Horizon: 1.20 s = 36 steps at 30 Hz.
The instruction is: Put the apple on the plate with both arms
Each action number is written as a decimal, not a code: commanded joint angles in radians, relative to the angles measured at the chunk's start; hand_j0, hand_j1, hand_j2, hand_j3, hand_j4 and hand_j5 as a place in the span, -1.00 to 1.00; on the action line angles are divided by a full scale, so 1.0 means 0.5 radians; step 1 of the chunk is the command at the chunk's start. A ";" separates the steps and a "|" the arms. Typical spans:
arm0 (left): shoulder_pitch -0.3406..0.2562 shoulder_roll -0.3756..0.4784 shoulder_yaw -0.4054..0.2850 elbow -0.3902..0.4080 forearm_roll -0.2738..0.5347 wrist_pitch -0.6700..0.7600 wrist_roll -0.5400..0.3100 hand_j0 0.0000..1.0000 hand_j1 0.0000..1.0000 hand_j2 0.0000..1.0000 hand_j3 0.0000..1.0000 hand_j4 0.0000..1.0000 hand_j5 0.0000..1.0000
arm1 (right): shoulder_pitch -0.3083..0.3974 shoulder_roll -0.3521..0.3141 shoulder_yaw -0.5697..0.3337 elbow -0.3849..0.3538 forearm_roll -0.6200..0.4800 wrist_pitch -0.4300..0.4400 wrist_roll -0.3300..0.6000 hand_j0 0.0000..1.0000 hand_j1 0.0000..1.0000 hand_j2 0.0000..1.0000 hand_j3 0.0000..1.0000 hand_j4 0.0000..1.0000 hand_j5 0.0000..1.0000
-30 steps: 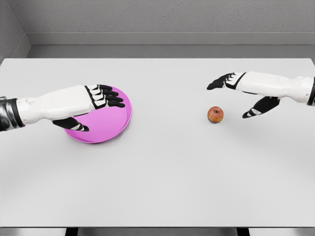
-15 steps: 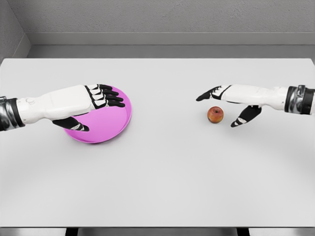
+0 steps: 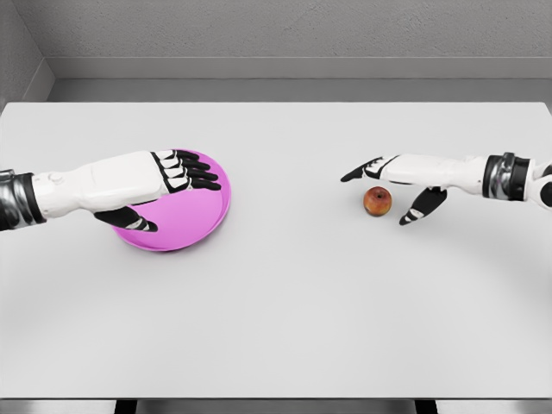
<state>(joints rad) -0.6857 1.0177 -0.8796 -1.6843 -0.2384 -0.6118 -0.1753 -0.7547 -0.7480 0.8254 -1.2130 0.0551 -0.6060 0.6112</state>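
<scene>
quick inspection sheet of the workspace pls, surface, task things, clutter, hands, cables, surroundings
surface: white table, flat
job's things: apple upright on the table at right; pink plate at left, no apple on it
clutter: nothing seen
grippers: left hand over the plate, fingers extended, holding nothing; right hand open, fingers above the apple and thumb at its right, not closed on it
cables: nothing seen
surroundings: grey wall behind the table

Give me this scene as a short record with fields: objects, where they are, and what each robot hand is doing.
apple: small red round apple, on the white table, right of centre
plate: round pink plate, left side, holds no apple
left robot hand: open, over the plate
right robot hand: open, fingers spread around the apple, no grasp visible
</scene>
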 commanded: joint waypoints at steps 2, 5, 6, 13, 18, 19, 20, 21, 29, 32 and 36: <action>0.000 0.002 0.001 0.000 0.014 0.002 0.001 1.00 1.00 1.00 1.00 1.00 1.00 | 0.000 0.023 0.003 0.076 -0.012 -0.006 -0.001 1.00 1.00 1.00 1.00 1.00 1.00; 0.000 0.002 0.001 0.000 0.014 0.002 0.001 1.00 1.00 1.00 1.00 1.00 1.00 | -0.015 0.051 0.021 0.131 0.028 -0.003 -0.001 1.00 1.00 1.00 1.00 1.00 1.00; 0.000 -0.001 0.001 0.000 0.014 0.002 0.001 1.00 1.00 1.00 1.00 1.00 1.00 | -0.018 0.057 0.024 0.134 0.028 -0.003 -0.001 1.00 1.00 1.00 1.00 1.00 1.00; 0.000 -0.001 0.004 0.000 0.014 0.002 0.001 1.00 1.00 1.00 1.00 1.00 1.00 | -0.055 0.122 0.052 0.232 0.074 -0.003 -0.001 1.00 1.00 1.00 1.00 1.00 1.00; 0.000 -0.001 0.001 0.000 0.014 0.002 0.001 1.00 1.00 1.00 1.00 1.00 1.00 | -0.058 0.137 0.052 0.275 0.089 -0.009 -0.001 1.00 1.00 1.00 1.00 1.00 1.00; 0.000 -0.001 0.001 0.000 0.014 0.002 0.001 1.00 1.00 1.00 1.00 1.00 1.00 | -0.058 0.137 0.052 0.278 0.126 -0.009 -0.001 1.00 1.00 1.00 1.00 1.00 1.00; 0.000 -0.001 0.004 0.000 0.014 0.002 0.001 1.00 1.00 1.00 1.00 1.00 1.00 | -0.058 0.152 0.052 0.306 0.154 -0.009 -0.001 1.00 1.00 1.00 1.00 1.00 1.00; 0.000 -0.001 0.001 0.000 0.014 0.002 0.001 1.00 1.00 1.00 1.00 1.00 1.00 | -0.058 0.155 0.052 0.324 0.157 -0.010 -0.001 1.00 1.00 1.00 1.00 1.00 1.00; 0.000 -0.001 0.001 0.003 0.014 0.002 0.001 1.00 1.00 1.00 1.00 1.00 1.00 | -0.077 0.155 0.040 0.355 0.135 -0.010 -0.001 0.23 0.23 0.23 0.23 0.23 0.23; 0.000 -0.001 0.001 0.000 0.014 0.002 0.001 1.00 1.00 1.00 1.00 1.00 1.00 | -0.077 0.155 0.040 0.355 0.132 -0.010 -0.001 0.23 0.23 0.23 0.23 0.23 0.23; 0.000 -0.001 0.001 0.003 0.014 0.002 0.001 1.00 1.00 1.00 1.00 1.00 1.00 | -0.077 0.152 0.037 0.355 0.123 -0.010 -0.001 0.23 0.23 0.23 0.23 0.23 0.23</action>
<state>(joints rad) -0.6857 1.0163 -0.8790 -1.6830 -0.2386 -0.6117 -0.1754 -0.7931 -0.6709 0.8456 -1.0355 0.1265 -0.6134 0.6112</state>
